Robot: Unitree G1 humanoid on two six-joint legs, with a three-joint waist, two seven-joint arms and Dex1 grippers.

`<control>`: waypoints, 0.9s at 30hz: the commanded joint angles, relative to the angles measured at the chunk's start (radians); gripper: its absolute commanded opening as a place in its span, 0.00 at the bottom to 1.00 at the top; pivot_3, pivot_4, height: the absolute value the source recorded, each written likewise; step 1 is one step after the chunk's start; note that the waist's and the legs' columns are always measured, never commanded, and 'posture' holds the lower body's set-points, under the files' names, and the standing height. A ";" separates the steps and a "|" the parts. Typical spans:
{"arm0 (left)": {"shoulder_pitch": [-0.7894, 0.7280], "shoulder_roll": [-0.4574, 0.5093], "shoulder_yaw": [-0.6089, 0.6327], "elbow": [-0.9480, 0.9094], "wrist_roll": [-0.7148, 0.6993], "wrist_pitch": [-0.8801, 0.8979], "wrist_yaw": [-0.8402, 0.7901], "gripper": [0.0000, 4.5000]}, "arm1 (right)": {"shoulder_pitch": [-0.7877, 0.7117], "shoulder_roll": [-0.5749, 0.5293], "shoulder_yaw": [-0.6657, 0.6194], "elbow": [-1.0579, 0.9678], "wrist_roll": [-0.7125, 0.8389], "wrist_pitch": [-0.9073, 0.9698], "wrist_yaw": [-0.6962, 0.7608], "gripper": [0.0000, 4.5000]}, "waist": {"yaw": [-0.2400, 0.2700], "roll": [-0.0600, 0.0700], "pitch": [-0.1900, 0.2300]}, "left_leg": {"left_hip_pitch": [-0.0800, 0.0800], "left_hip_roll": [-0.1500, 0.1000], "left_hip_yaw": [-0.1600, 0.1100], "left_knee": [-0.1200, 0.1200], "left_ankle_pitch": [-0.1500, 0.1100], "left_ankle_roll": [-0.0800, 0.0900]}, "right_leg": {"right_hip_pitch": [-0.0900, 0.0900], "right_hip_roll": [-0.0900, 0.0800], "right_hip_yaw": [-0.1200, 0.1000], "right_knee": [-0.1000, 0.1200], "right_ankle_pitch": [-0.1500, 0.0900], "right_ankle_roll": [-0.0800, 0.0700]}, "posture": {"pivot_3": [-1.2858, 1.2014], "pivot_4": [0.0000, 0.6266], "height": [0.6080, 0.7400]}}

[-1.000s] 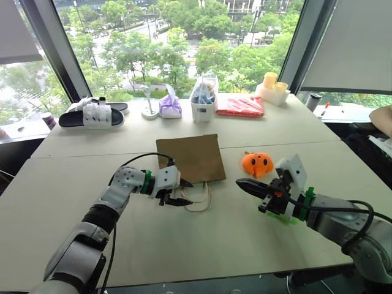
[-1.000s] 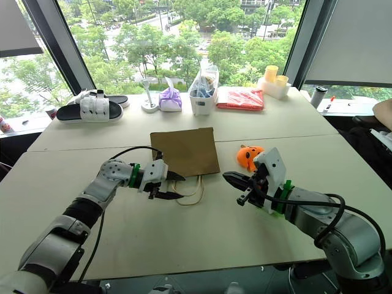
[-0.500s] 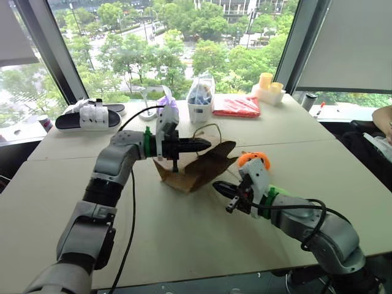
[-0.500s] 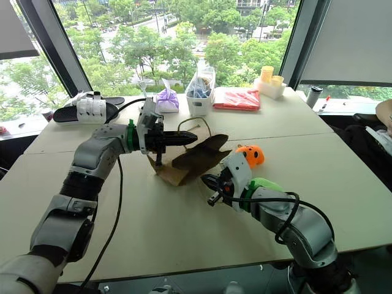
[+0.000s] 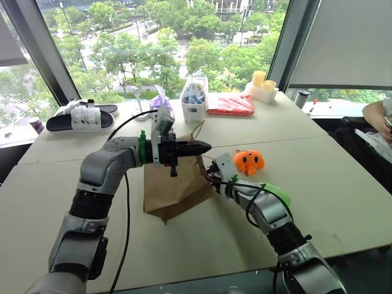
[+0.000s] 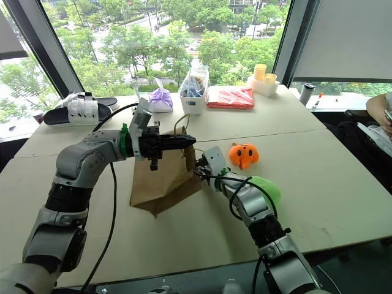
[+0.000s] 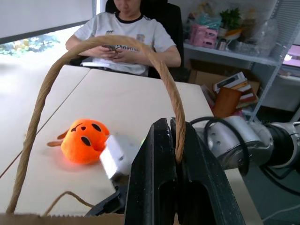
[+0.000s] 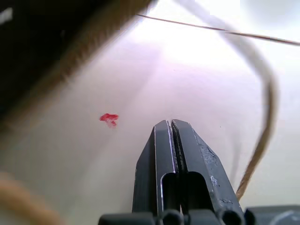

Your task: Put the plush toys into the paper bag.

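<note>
The brown paper bag [image 5: 174, 187] hangs tilted, its lower corner resting on the table [image 5: 343, 184]. My left gripper [image 5: 201, 147] points level to the right and is shut on the bag's twine handle [image 7: 174, 105]. My right gripper [image 5: 210, 177] is shut on nothing, its tip at the bag's right edge by the second twine loop [image 8: 262, 108]. The orange pumpkin-faced plush toy [image 5: 248, 161] lies on the table just beyond my right wrist. The green plush toy [image 5: 278, 195] lies beside my right forearm, partly hidden by it.
Along the window edge stand a black-and-white slipper [image 5: 79, 116], a purple pouch [image 6: 161, 98], a white basket with a plastic bag [image 5: 192, 101], a red packet [image 5: 229, 104] and yellow cups [image 5: 262, 86]. A person [image 7: 126, 33] sits past the table's right end.
My left gripper shut on the twine handle and rose, lifting the bag from flat to hanging. My right gripper moved left and forward to the bag's edge.
</note>
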 commanded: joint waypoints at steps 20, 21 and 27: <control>0.032 0.044 -0.091 -0.015 -0.003 0.000 -0.163 0.01 | 0.174 -0.112 -0.169 -0.692 0.324 0.451 0.093 0.00 | 0.023 0.000 0.000 | -0.001 0.001 0.002 0.001 -0.002 0.003 | 0.000 0.000 0.000 -0.001 0.000 0.000 | 0.52 0.24 1.00; 0.031 0.045 -0.086 -0.025 -0.014 0.014 -0.161 0.01 | 0.173 -0.107 -0.144 -0.668 0.307 0.432 0.094 0.00 | 0.023 0.000 0.000 | -0.001 0.001 0.002 0.001 -0.002 0.003 | 0.000 0.000 0.000 -0.001 0.000 0.000 | 0.52 0.24 1.00; 0.029 0.069 -0.033 -0.096 -0.126 0.151 -0.146 0.01 | 0.116 -0.030 -0.050 -0.436 0.241 0.288 0.138 0.00 | 0.020 0.000 0.000 | 0.000 0.001 0.002 0.001 -0.002 0.003 | 0.000 0.000 0.000 0.000 0.000 0.000 | 0.52 0.24 1.00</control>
